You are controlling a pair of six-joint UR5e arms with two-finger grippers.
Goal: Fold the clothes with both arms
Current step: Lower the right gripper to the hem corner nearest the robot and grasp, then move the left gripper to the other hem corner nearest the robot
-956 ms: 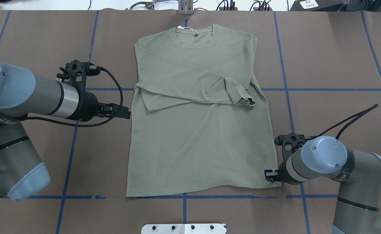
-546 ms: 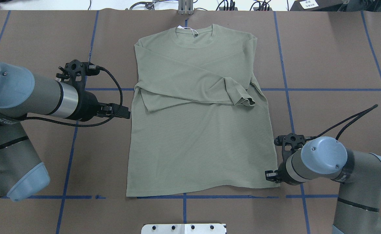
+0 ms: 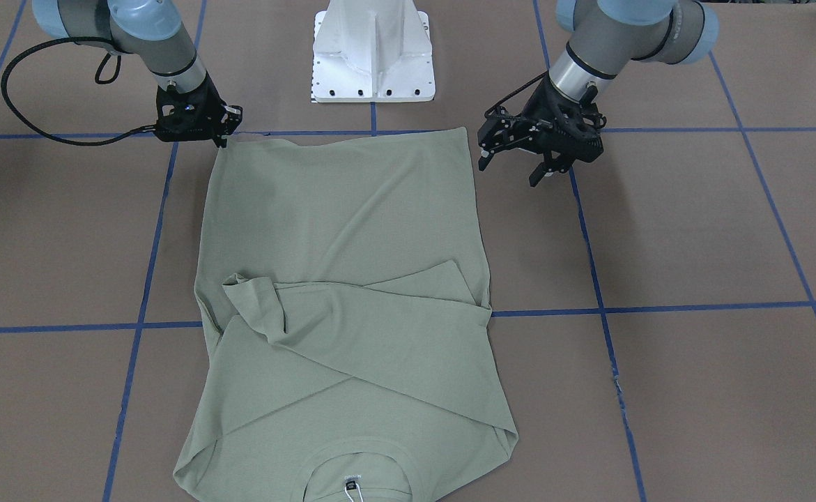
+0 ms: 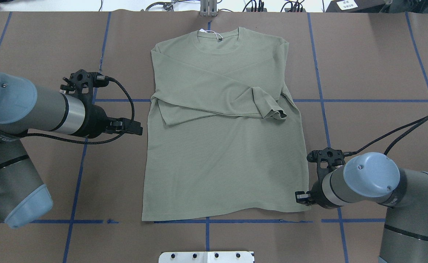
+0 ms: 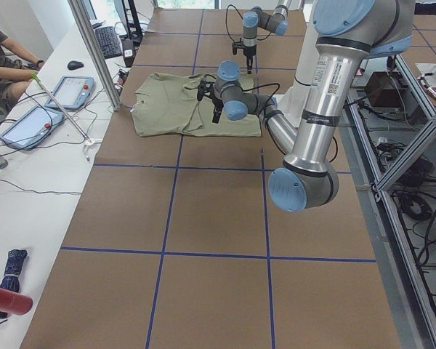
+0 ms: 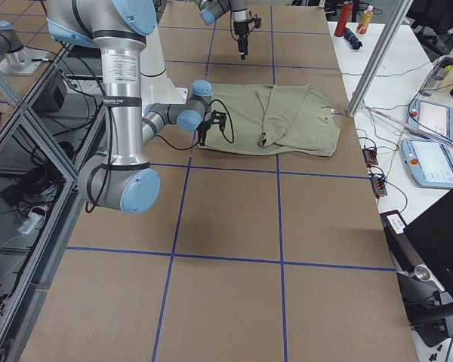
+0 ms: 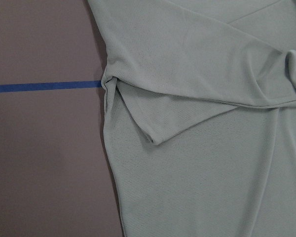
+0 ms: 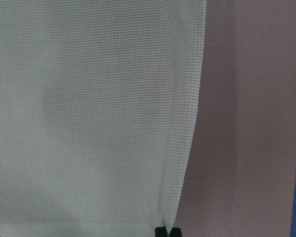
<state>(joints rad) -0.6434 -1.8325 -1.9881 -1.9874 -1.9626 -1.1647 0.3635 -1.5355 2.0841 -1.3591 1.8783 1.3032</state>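
Where the hem's corner sits at the lower right of the overhead frame, the right hand (image 4: 301, 197) is pinched closed on the shirt (image 4: 221, 146). Its wrist view shows the two black fingertips (image 8: 161, 232) pressed together at the bottom edge, with the fabric's edge running into them. The left hand (image 3: 509, 174) hangs at the centre left of the overhead frame with its fingers spread wide and nothing between them, just beside the shirt's side edge but apart from it.

The shirt lies flat, collar toward the top of the overhead frame, with a white hang tag (image 4: 216, 35) at the neck. Both sleeves are folded across the chest, and one cuff ends near the garment's right edge.

Under it the desk (image 4: 382, 65) is covered in brown paper, marked into large squares by blue tape lines (image 4: 374, 100). A white pedestal base (image 3: 373, 56) stands at the top centre of the front-facing view.

Along the left of the left-side view runs a white side desk (image 5: 29, 189) carrying two tablet-like pendants (image 5: 74, 91) and a keyboard (image 5: 110, 42). A seated person (image 5: 3, 58) is at the upper left, and an aluminium post (image 5: 94, 51) rises at the desk's edge
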